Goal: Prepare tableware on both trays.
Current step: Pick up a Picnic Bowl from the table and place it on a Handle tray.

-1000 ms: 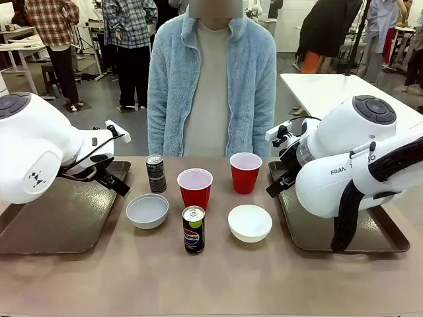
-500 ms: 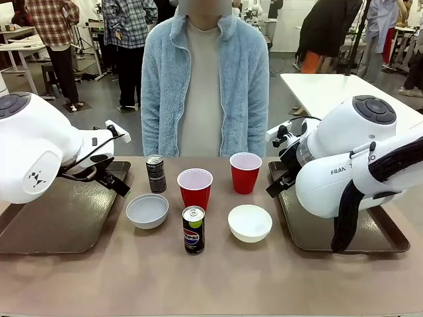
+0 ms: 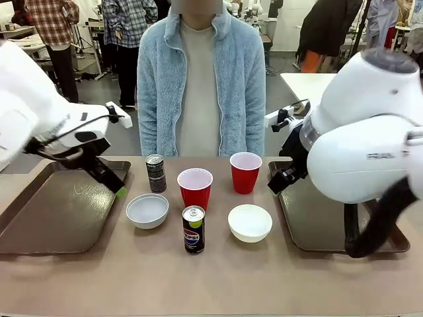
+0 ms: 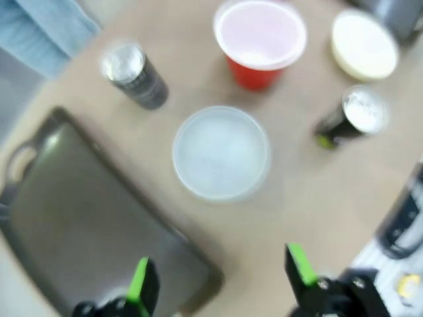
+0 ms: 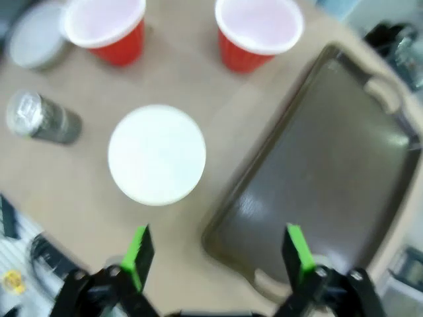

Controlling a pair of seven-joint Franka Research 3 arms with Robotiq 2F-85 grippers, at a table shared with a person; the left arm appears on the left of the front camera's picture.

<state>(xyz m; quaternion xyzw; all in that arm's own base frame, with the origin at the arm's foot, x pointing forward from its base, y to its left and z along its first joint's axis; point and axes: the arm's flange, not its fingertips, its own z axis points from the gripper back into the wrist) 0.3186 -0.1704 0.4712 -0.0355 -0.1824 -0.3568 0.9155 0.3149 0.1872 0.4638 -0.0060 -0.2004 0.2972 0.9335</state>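
now left gripper [image 4: 220,271] and right gripper [image 5: 217,254] are hovering spread, empty; each should be pinching a bowl [image 4: 221,153] rim beside its tray [image 4: 86,218] edge.

The nearer drink can [image 3: 193,230], on the table ahead of the left gripper [image 4: 221,271] and off to one side of its fingers, carries a round red, white and blue emblem. A band of pale letters on it looks like "pepsi", though it is small. The farther can [image 3: 155,173], just beside the same gripper, bears print too fine to read. Behind the right gripper [image 5: 217,254], on the white arm casing [image 3: 370,156], grey lettering begins "FR"; the rest is blurred. In both wrist views the cans' labels are smeared past reading.
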